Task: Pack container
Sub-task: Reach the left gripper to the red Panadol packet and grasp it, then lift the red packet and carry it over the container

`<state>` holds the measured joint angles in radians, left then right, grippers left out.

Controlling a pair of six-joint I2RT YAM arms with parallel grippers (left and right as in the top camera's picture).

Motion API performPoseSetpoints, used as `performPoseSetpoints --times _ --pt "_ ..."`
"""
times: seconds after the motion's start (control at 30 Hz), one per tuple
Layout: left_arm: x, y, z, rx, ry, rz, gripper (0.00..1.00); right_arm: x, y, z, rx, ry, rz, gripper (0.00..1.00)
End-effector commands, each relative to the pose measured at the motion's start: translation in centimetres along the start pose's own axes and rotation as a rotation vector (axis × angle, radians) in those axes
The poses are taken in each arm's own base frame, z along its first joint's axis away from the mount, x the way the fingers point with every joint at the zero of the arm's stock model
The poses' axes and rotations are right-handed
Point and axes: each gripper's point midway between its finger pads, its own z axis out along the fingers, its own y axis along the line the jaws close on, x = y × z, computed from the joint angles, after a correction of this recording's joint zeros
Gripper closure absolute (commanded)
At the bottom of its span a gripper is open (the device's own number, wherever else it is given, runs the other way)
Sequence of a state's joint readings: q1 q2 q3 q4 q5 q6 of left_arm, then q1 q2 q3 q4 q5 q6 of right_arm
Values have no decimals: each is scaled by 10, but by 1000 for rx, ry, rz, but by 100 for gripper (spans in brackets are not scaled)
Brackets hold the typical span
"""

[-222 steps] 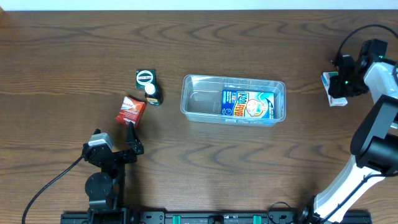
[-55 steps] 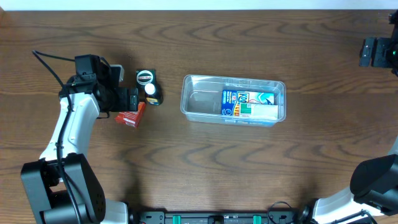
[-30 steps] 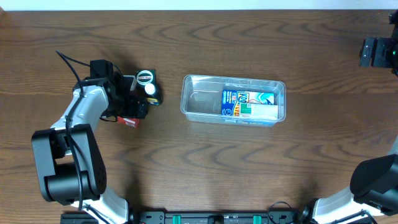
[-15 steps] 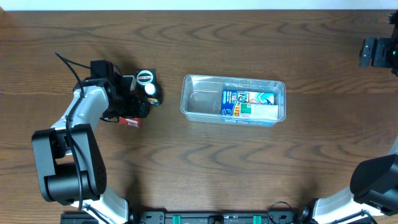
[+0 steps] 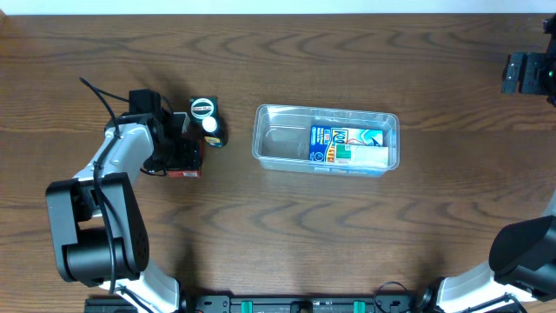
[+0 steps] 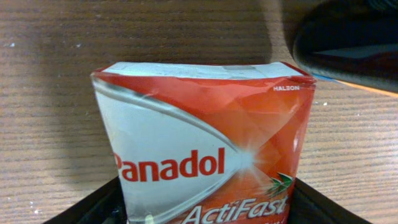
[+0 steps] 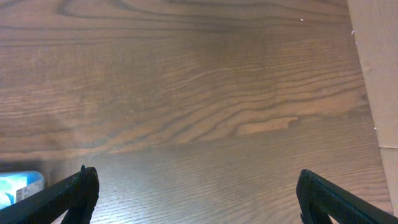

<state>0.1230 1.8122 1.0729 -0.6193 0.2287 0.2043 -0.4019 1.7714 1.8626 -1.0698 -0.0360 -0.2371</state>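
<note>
Panadol box (image 6: 205,143) looks light, easily dented card; grip its side edges. left tool (image 5: 185,156) straddles it, pinch unclear; right tool (image 7: 196,186) spread.

A wide table (image 5: 287,235) of dark brown wood, with long wavy grain lines, fills almost all of the overhead view. Along its far edge a narrow pale strip (image 5: 278,5) shows, white and without detail, and in the right wrist view a light beige flat surface (image 7: 380,74) lies beyond the table's edge at the right side. The light is soft and even; it gives only short faint shadows and a mild shine on the wood.
</note>
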Motion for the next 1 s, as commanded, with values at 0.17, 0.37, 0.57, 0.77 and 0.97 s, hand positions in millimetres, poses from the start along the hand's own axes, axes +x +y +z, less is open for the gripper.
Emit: performPoseSetpoints --times 0.17,0.37,0.57,0.77,0.97 --pt "1 7 2 -40 5 -77 33 1 -3 -1 3 -1 20 1" --pt "-2 8 -12 -60 25 -158 33 1 -3 -1 3 -1 20 1" --pt "-15 1 -57 -55 44 -197 33 1 -3 -1 3 -1 20 1" --pt "-28 -20 -124 7 26 -228 33 1 -3 -1 3 -1 20 1" --pt "-46 -76 -177 286 -82 -188 32 1 -3 -1 3 -1 20 1"
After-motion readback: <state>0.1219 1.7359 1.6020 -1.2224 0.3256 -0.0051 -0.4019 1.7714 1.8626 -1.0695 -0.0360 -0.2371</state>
